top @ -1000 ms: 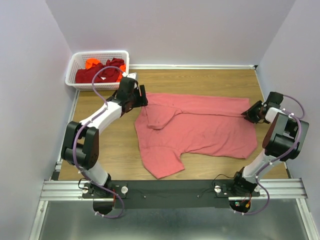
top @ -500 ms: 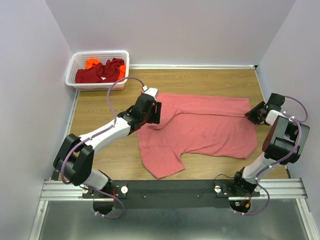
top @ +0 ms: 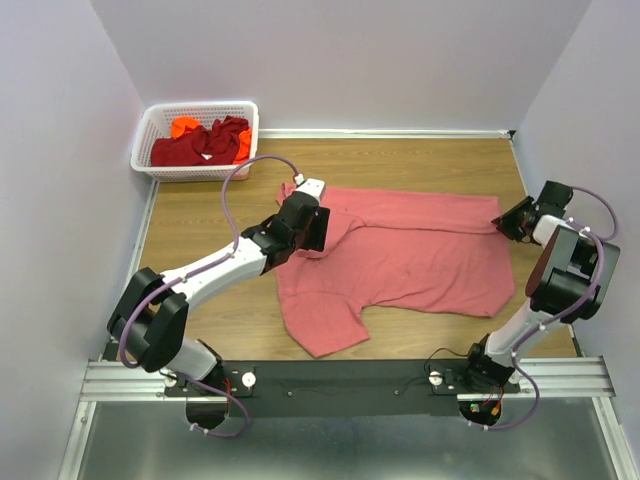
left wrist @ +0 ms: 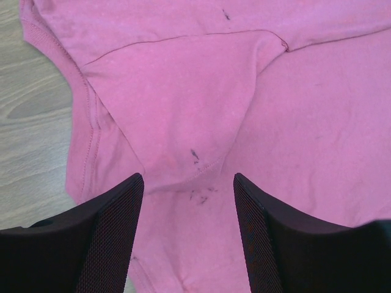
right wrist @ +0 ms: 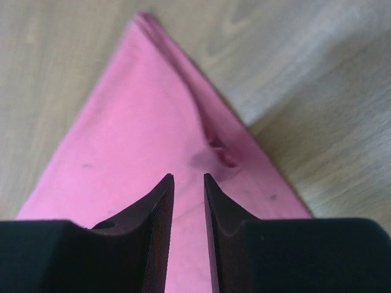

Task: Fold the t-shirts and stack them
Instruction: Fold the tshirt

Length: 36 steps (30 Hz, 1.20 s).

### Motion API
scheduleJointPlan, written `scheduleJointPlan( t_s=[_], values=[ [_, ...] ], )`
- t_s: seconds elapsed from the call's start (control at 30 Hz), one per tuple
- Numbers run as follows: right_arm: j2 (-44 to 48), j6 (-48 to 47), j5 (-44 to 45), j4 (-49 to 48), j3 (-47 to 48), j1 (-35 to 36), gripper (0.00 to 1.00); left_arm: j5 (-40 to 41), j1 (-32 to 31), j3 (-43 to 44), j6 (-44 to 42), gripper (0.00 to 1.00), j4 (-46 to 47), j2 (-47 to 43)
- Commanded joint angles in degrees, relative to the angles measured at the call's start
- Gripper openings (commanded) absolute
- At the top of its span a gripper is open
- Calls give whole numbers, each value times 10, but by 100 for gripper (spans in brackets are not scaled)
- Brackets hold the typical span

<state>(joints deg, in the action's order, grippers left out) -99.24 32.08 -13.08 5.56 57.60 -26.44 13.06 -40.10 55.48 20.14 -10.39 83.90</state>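
Observation:
The large salmon-pink t-shirt [top: 400, 255] lies spread on the wooden table, with its left sleeve folded over onto the body. My left gripper [top: 312, 228] hovers open and empty over that folded sleeve flap [left wrist: 183, 110], the jaws [left wrist: 188, 177] wide apart. My right gripper [top: 510, 217] is at the shirt's far right corner [right wrist: 140, 122]. Its jaws [right wrist: 189, 177] stand a narrow gap apart above flat cloth, with a small pucker just ahead of the tips. A dark red t-shirt [top: 205, 145] and a bright orange one [top: 183, 126] lie in the basket.
The white lattice basket [top: 200, 105] stands at the back left corner against the wall. Walls close in the table on the left, back and right. Bare wood shows left of the shirt [top: 200, 225] and behind it [top: 400, 165].
My left arm has swung from the shirt's far left corner near the basket to the right and nearer, over the folded sleeve. My right gripper has edged outward. The shirt has stayed put.

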Motion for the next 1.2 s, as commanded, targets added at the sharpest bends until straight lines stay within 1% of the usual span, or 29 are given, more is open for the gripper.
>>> scheduleJointPlan(
  t_s=[0.0,0.17,0.27,0.4,0.47,0.53,0.6,0.63,0.73,0.77,0.87,0.93,0.97,1.03,1.17],
  values=[
    [-46,7,30,-16,-8,-16,33,26,-5,13,2,68,-7,4],
    [-50,1,46,-27,-49,-34,33,33,-11,12,3,69,-9,7],
    [-28,-10,49,-24,-55,-35,33,39,-14,12,-2,69,-13,12],
    [31,12,9,-21,-75,-32,36,62,-22,16,-18,70,-16,21],
    [66,18,-5,-15,-88,-20,40,76,-27,21,-36,71,-16,35],
    [90,23,-8,-10,-93,11,43,103,-41,32,-51,72,-18,48],
    [120,21,-6,0,-99,37,51,136,-62,50,-77,72,-21,70],
    [130,20,-5,3,-100,65,58,145,-68,57,-92,72,-23,78],
    [163,10,1,17,-105,118,68,178,-99,82,-109,72,-27,112],
    [179,7,-1,24,-111,128,74,192,-106,87,-115,71,-27,129],
    [207,2,-22,33,-129,166,85,209,-125,108,-118,69,-25,166],
    [220,0,-34,38,-141,176,87,214,-132,113,-119,66,-21,183],
    [226,0,-43,45,-147,178,88,216,-139,116,-121,63,-17,199],
    [251,4,-49,45,-173,185,88,223,-143,125,-123,58,-10,213],
    [281,4,-63,47,-212,188,88,243,-152,143,-129,57,-2,255]
  ],
)
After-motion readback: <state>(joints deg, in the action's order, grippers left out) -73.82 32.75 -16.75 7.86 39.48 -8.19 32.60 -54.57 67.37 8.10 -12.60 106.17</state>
